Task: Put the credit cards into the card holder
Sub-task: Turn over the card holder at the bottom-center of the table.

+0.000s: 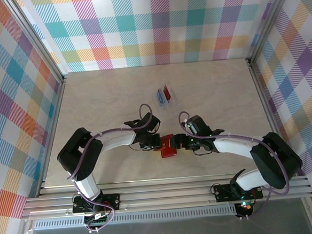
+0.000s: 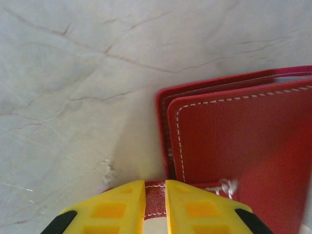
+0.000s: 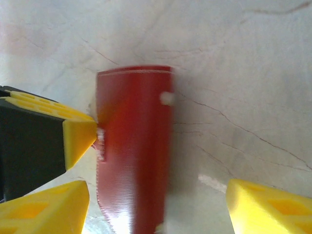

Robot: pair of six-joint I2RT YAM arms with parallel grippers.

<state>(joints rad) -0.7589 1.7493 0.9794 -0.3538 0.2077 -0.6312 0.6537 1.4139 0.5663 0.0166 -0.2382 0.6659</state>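
The jaws of the left gripper are closed to a narrow slot, with a strip of red leather at the near edge of the card holder pinched between them. The jaws of the right gripper stand wide open and straddle the card holder's opposite end, with clear counter showing between the right-hand pad and the leather. The card holder lies flat on the counter between the two grippers, near the front edge, and appears folded shut. Step in hand, by judgement: securing the holder for opening; no card has been picked up. The next move calls for the right jaws to take the free flap and fold it back while the left grip anchors the edge, exposing the slots. The credit cards, one blue and one red, sit side by side farther back at mid-counter, well apart from the holder. Open counter surrounds both items. The front rail lies close in front of the holder, so working room is chiefly toward the back.
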